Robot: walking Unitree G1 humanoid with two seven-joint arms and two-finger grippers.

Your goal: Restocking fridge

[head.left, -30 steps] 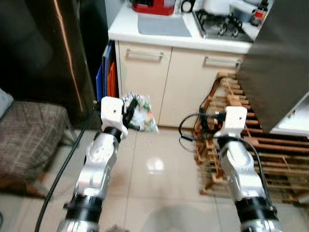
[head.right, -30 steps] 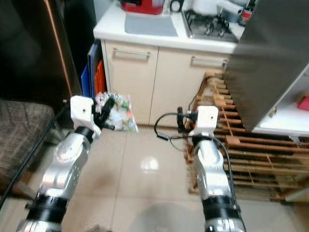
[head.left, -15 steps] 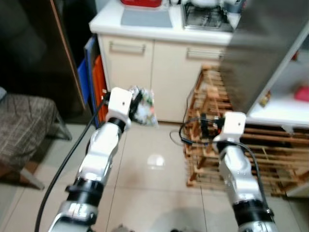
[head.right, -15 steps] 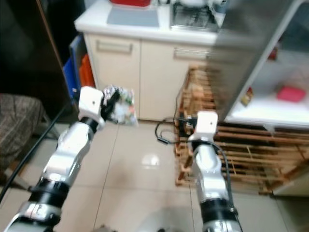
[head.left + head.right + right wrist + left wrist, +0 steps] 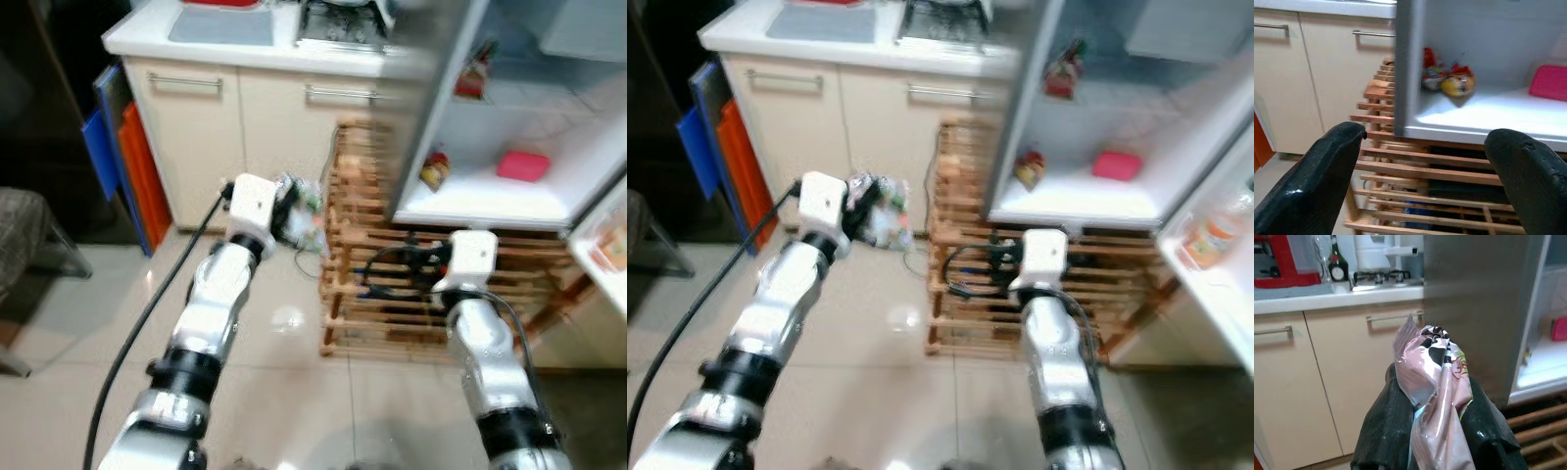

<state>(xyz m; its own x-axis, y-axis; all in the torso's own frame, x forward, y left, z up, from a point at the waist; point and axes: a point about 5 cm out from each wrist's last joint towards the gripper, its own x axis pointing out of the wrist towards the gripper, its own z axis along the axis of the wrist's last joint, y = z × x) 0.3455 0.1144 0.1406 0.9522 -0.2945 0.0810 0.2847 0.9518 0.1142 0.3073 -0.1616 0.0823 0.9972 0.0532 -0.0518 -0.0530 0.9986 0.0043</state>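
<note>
My left gripper (image 5: 292, 213) is shut on a crinkled printed plastic packet (image 5: 1432, 396), held in the air left of the open fridge (image 5: 509, 147). The packet (image 5: 306, 217) sticks out beyond the black fingers (image 5: 1382, 431). My right gripper (image 5: 1425, 176) is open and holds nothing; it points at the fridge's lower white shelf (image 5: 1484, 117). On that shelf lie a small yellow and red packet (image 5: 1452, 82) and a pink item (image 5: 1550, 83). Another red item (image 5: 474, 70) sits on the shelf above.
The fridge stands on a wooden slatted pallet (image 5: 382, 284). Beige cabinets (image 5: 245, 127) with a white counter and a stove (image 5: 338, 24) are to the left. Blue and orange boards (image 5: 122, 162) lean beside them. The fridge door shelf (image 5: 1215, 245) with a bottle is at far right.
The whole view has swung right, bringing the open fridge interior into sight. Both arms keep their pose, the left still holding the packet.
</note>
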